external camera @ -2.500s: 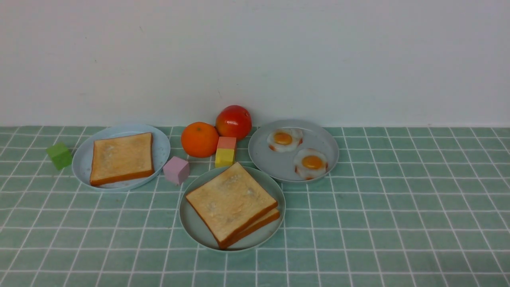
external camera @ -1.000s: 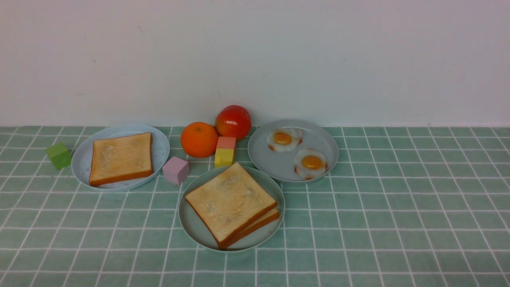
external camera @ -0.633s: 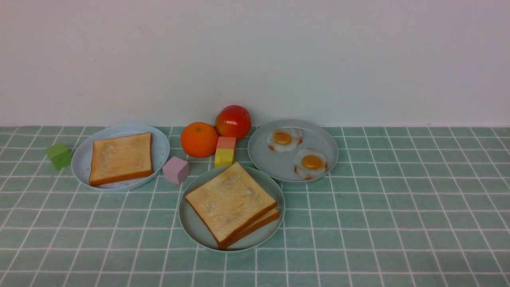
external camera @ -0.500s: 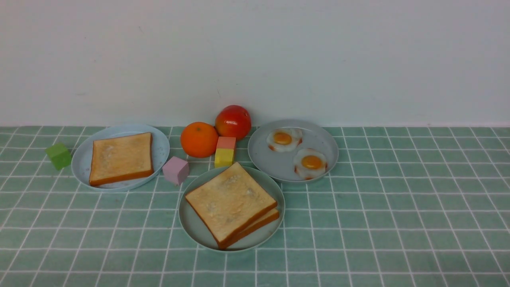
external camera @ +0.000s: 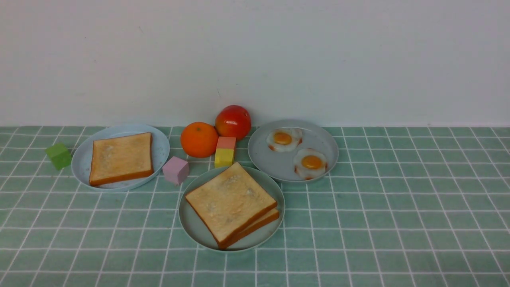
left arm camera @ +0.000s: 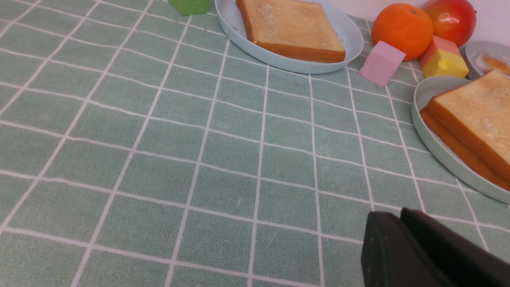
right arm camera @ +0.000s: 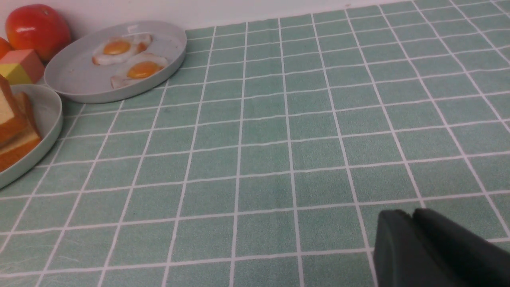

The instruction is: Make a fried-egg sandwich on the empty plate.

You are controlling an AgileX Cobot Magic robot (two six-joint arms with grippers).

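Front view: neither arm visible. Wrist views: left black gripper (left arm camera: pixel 402 223) and right black gripper (right arm camera: pixel 410 223) low over green checked tablecloth (external camera: pixel 398 223), fingers pressed together, holding nothing. Stacked square toast slices (external camera: pixel 231 204), corner pointing 12 o'clock, on round mint-green plate (external camera: pixel 191 223). Glossy fried eggs (external camera: pixel 310 162) on grey plate (external camera: pixel 275 159) at 1 o'clock.

I see only matte black, blunt-edged claw fingers: left claw (left arm camera: pixel 402 223), right claw (right arm camera: pixel 412 219). No markings visible.
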